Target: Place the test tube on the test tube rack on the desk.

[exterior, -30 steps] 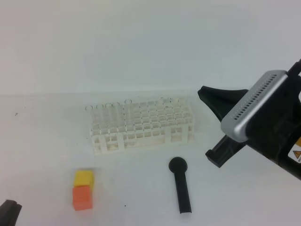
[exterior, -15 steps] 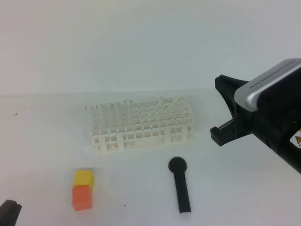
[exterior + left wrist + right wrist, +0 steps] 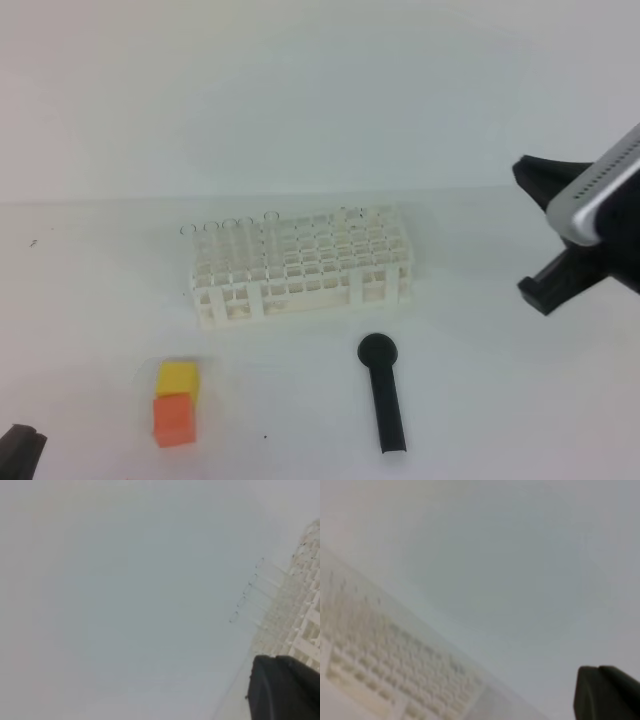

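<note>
Your rack (image 3: 300, 268) stands upright on the desk (image 3: 500, 400), just beyond the black tool (image 3: 384, 392) and up-right of the yellow block (image 3: 178, 378) and orange block (image 3: 174, 419); clear tubes (image 3: 232, 240) stand in its left-hand holes. Your right gripper (image 3: 548, 235) hangs at the right edge, well apart from the rack, open and empty. Your left gripper (image 3: 20, 448) shows only at the bottom-left corner, open too, nothing in it.

White lattice test tube rack (image 3: 300, 268) on white table (image 3: 500, 400); yellow block (image 3: 178, 378), orange block (image 3: 174, 420); black handled object (image 3: 384, 392).
</note>
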Motion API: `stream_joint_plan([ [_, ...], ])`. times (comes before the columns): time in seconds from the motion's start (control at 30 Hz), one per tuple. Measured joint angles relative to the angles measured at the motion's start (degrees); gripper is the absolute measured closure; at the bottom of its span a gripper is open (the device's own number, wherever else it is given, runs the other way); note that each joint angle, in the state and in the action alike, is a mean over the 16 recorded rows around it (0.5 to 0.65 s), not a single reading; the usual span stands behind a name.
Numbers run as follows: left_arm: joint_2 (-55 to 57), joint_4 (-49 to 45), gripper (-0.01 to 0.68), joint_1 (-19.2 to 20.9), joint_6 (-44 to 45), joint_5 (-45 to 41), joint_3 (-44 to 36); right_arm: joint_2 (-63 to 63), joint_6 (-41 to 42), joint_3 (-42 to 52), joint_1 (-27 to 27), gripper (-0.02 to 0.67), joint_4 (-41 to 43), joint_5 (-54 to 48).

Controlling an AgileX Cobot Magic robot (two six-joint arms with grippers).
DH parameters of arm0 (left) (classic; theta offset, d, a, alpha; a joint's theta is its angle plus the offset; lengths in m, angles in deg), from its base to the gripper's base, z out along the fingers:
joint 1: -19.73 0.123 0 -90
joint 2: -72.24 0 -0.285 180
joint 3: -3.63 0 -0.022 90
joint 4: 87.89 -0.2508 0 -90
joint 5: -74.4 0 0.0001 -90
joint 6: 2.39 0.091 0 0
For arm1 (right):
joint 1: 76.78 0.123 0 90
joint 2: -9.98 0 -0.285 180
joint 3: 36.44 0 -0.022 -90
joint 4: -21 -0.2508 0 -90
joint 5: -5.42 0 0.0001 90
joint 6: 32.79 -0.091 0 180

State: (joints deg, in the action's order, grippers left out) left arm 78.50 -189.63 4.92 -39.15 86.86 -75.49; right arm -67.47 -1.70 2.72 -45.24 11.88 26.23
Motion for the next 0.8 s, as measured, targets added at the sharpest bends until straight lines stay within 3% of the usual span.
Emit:
stream_joint_plan([
  [0.47, 0.00, 0.00, 0.673, 0.00, 0.00, 0.00, 0.00, 20.79, 0.14, 0.01, -16.10, 0.650, 11.08, -41.45],
  [0.63, 0.00, 0.00, 0.673, 0.00, 0.00, 0.00, 0.00, 26.99, 0.17, 0.04, -18.64, 0.650, 12.43, -48.25],
  [0.8, 0.00, 0.00, 0.673, 0.00, 0.00, 0.00, 0.00, 30.04, 0.12, 1.28, -19.35, 0.650, 14.45, -46.93],
])
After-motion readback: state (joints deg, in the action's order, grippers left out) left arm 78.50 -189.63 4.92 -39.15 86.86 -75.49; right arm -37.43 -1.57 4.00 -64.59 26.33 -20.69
